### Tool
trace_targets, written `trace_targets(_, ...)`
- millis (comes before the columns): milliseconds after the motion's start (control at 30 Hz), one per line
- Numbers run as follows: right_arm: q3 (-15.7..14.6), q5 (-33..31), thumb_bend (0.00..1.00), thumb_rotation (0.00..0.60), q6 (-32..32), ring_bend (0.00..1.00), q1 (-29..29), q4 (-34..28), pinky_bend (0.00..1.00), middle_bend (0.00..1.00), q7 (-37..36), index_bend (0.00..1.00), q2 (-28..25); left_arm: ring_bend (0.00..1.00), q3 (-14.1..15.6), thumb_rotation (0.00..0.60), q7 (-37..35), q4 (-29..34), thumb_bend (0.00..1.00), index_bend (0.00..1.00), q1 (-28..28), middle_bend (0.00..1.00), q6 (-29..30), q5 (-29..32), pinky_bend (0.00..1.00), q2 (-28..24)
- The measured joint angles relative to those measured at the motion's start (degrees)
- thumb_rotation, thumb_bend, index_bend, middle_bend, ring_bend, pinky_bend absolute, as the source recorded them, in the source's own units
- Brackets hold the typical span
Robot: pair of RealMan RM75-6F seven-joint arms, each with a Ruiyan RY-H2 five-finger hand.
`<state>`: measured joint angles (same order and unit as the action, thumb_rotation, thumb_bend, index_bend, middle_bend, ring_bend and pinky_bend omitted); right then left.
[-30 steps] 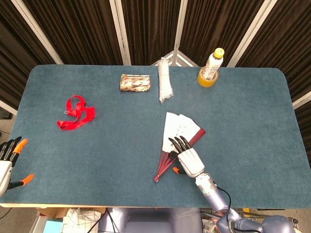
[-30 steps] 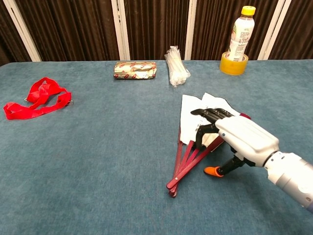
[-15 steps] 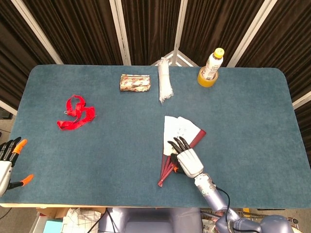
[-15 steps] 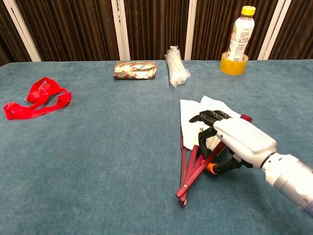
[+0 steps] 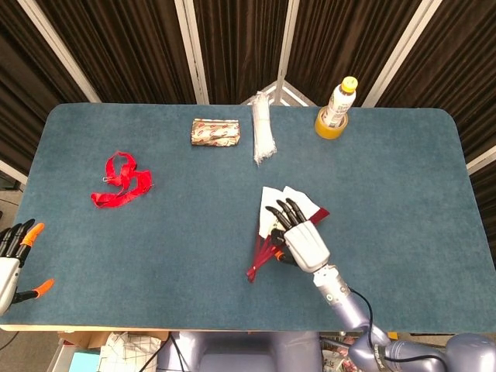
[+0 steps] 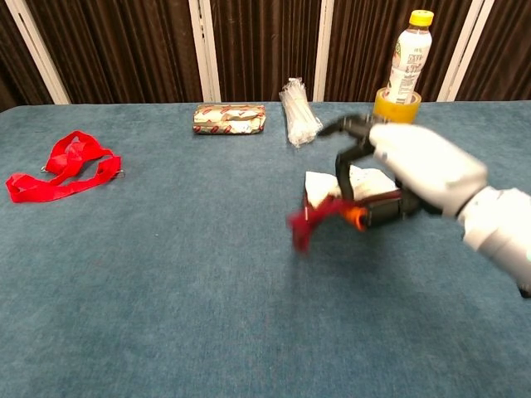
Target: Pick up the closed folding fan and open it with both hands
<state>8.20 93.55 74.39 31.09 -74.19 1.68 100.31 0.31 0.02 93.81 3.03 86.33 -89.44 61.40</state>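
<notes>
The folding fan [image 5: 270,209], white paper on red ribs, is partly spread. My right hand [image 5: 301,242] holds it by the ribs, thumb under and fingers over. In the chest view the right hand [image 6: 419,166] has the fan [image 6: 318,212] raised off the blue table, its red rib ends blurred and pointing left and down. The paper part is largely hidden behind the hand there. My left hand [image 5: 11,260] hangs off the table's near left edge with fingers apart and nothing in it. It does not show in the chest view.
A red ribbon [image 5: 120,180] lies at the left. At the back are a wrapped packet [image 5: 215,132], a white plastic bundle [image 5: 263,138] and a bottle [image 5: 339,99] standing in a yellow tape roll [image 5: 328,128].
My right hand closed on the fan's ribs and lifted it off the table, moving up and away from me. The ribs stayed about as far apart. The left hand stayed put.
</notes>
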Motion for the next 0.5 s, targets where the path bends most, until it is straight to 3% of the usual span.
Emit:
trace_targets(333,10.4,-12.2,0.4,0.6,-4.5,0.0,2.3,-21.1,0.0,0.18,12.5,0.69,-9.2,0.0,-0.5,0.6,2.4,0.5,0.0,0.0,0.3,0.0,1.0,-1.3,0.0,0.1)
trace_targets(500,15.3,-18.6,0.4,0.6,-6.0,0.0,4.1,-27.8,0.0,0.18,17.4,0.69,-11.7,0.0,-2.3,0.6,4.6,2.5,0.11,0.0,2.1,0.0,0.9,-1.7,0.0,-0.6)
